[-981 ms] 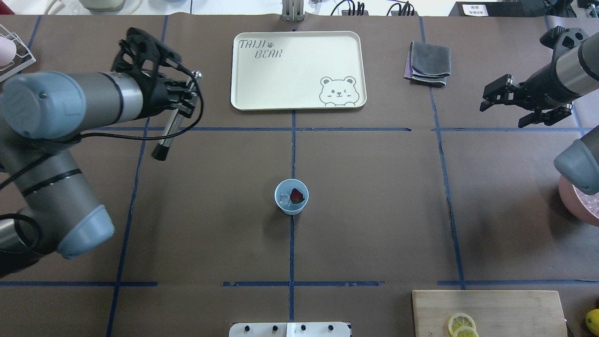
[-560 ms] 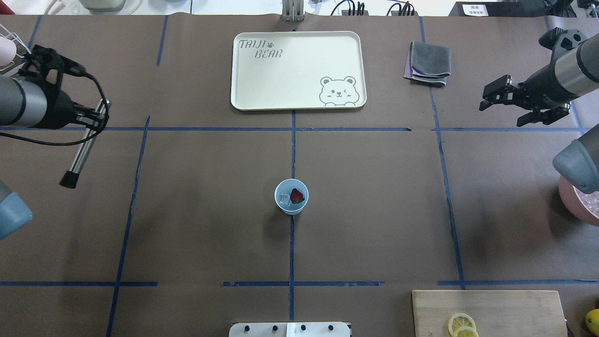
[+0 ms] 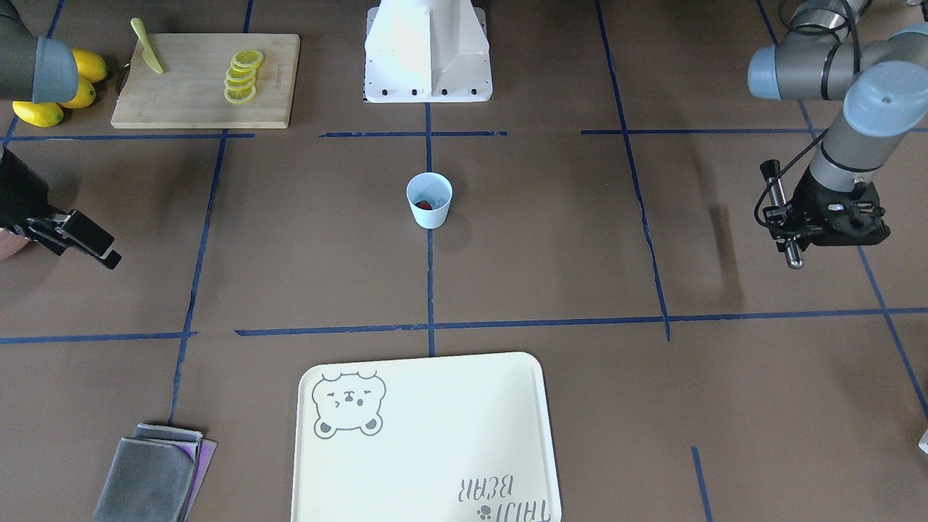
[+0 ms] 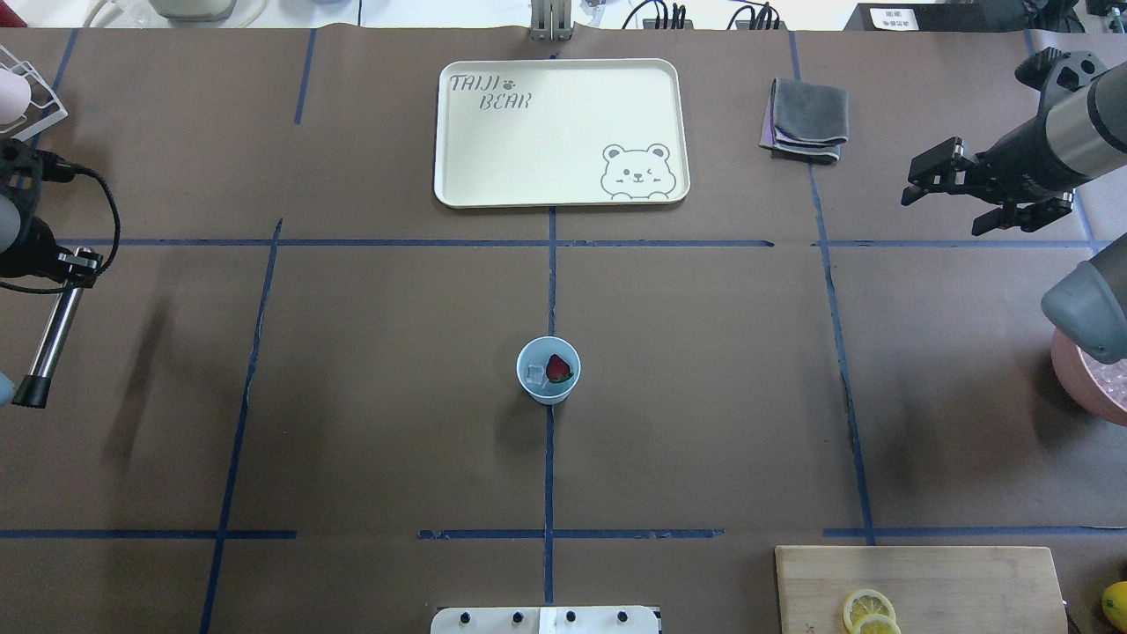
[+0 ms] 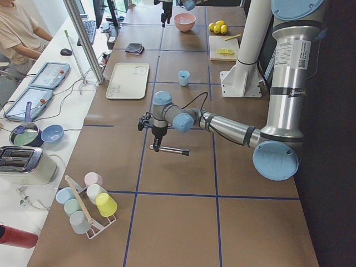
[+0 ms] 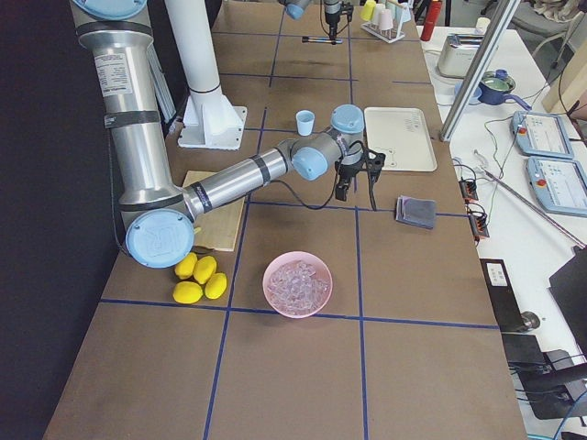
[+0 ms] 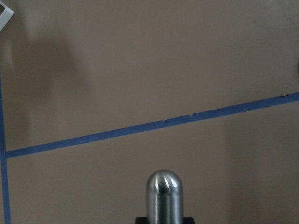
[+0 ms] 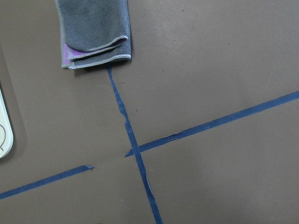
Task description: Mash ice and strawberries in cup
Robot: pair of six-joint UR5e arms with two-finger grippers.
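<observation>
The pale-blue cup (image 4: 548, 387) stands at the table's middle on the blue centre line, also in the front-facing view (image 3: 429, 214). Inside it lie a dark-red strawberry (image 4: 558, 368) and a clear chunk of ice (image 4: 534, 377). My left gripper (image 4: 75, 261) is far off at the table's left edge, shut on a metal muddler (image 4: 51, 333) whose black tip points toward the robot. The muddler's rounded steel end (image 7: 163, 191) fills the bottom of the left wrist view. My right gripper (image 4: 942, 208) hovers open and empty at the far right, near the folded cloth.
A cream bear tray (image 4: 493, 150) lies at the back centre, a grey folded cloth (image 4: 806, 119) to its right. A pink bowl (image 6: 275, 298) holding ice, a cutting board (image 4: 968, 572) with lemon slices, and whole lemons (image 6: 197, 278) sit near the right arm's base. A cup rack (image 5: 86, 200) stands beyond the left arm.
My left arm has swung left, away from the table's middle, carrying the muddler to the left edge. The right gripper and the cup have stayed where they were.
</observation>
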